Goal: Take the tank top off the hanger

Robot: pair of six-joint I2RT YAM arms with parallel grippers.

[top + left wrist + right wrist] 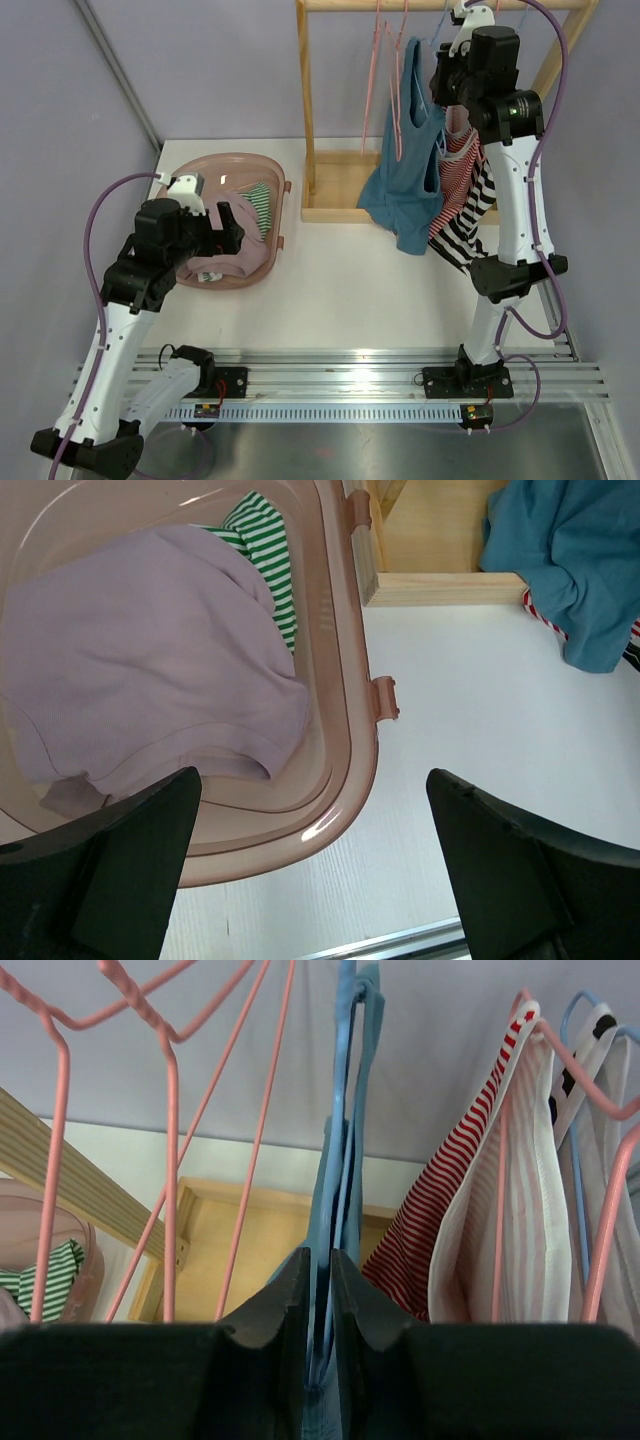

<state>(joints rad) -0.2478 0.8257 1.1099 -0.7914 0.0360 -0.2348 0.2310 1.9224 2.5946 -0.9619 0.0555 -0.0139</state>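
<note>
The blue tank top (405, 180) hangs from the wooden rack's rail, its lower part bunched on the rack base. In the right wrist view its strap (345, 1160) runs up between my fingers. My right gripper (440, 85) (320, 1260) is shut on that strap, high up near the rail. I cannot tell the tank top's own hanger apart from the strap. My left gripper (235, 232) (312, 780) is open and empty, hovering over the right rim of the pink basket (285, 215) (355, 630).
The wooden rack (305, 100) stands at the back. Empty pink hangers (375, 70) (170, 1140) hang left of the tank top. A red-striped garment (460, 165) (450, 1210) and a black-and-white striped one (470, 225) hang right. The basket holds a lilac garment (150, 650) and a green-striped one (260, 540).
</note>
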